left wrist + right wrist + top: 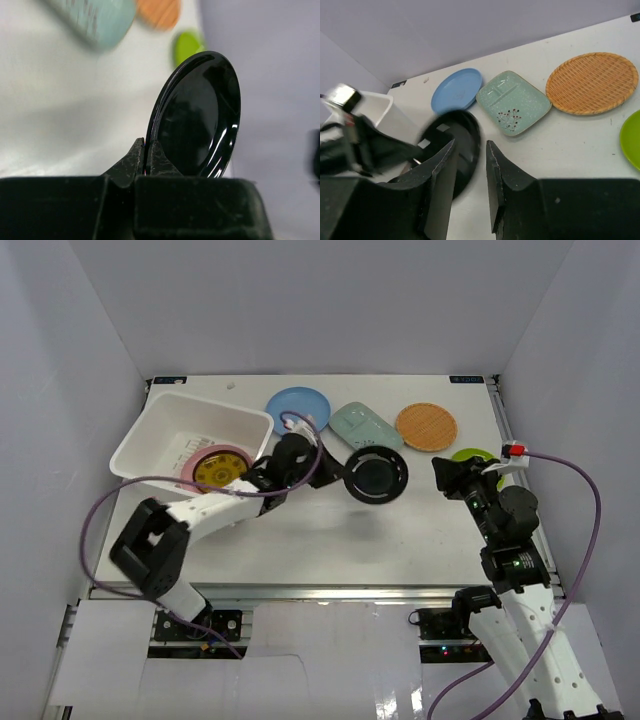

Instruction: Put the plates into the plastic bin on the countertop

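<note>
My left gripper [338, 472] is shut on the rim of a glossy black plate [377, 475] and holds it tilted above the countertop [300, 530]. In the left wrist view the fingertips [146, 155] pinch the edge of that black plate [200, 115]. The white plastic bin [160, 430] stands at the left, with a pink plate and a yellow-patterned plate [217, 468] inside. On the countertop lie a blue plate [298, 410], a pale green dish [366, 426], an orange textured plate [426, 426] and a lime green plate [470, 454]. My right gripper [442, 473] is open, with nothing between its fingers [470, 150].
White walls close in the countertop on three sides. A metal rail [320, 590] runs along its near edge. The right arm [505, 530] stands over part of the lime green plate. In the right wrist view the bin [385, 112] shows at the left, behind my left arm.
</note>
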